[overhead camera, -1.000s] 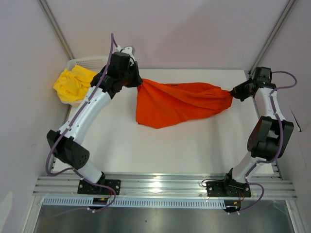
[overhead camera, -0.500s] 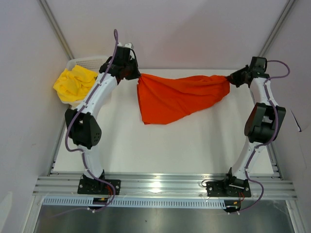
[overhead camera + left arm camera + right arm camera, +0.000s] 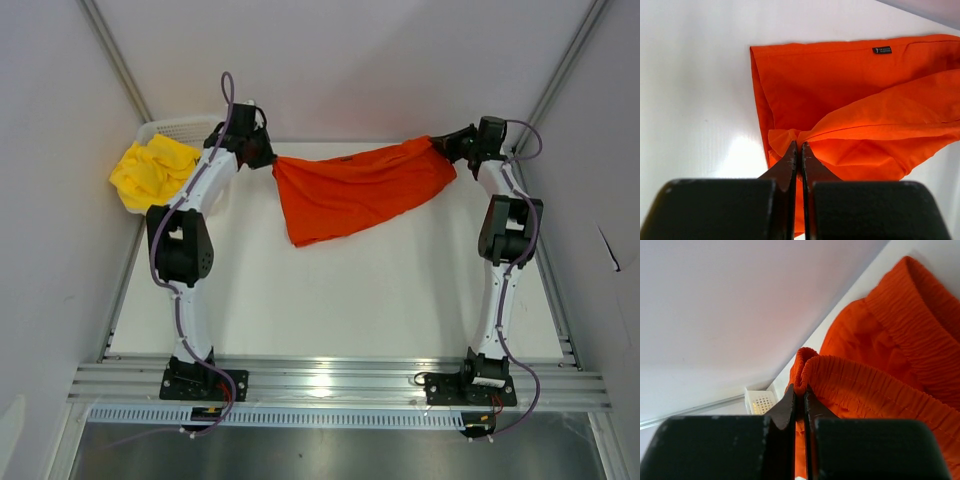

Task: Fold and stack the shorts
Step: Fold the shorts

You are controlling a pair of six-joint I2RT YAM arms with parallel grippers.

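The orange-red shorts (image 3: 350, 190) hang stretched between my two grippers over the far part of the white table (image 3: 330, 300). My left gripper (image 3: 270, 160) is shut on a leg corner of the orange-red shorts (image 3: 850, 95), with fabric bunched at the fingertips (image 3: 792, 155). My right gripper (image 3: 440, 143) is shut on the elastic waistband of the orange-red shorts (image 3: 875, 380). The lower edge of the shorts droops toward the table. The bright yellow shorts (image 3: 150, 172) lie bunched in the white mesh basket (image 3: 185, 127) at the far left.
The basket also shows in the right wrist view (image 3: 760, 401), beyond the fabric. Grey walls close in the table at the back and both sides. A metal rail (image 3: 330, 385) carrying the arm bases runs along the near edge.
Both grippers have moved toward the back of the table with the orange-red shorts held between them. The shorts are now held lower, and the arms are extended further.
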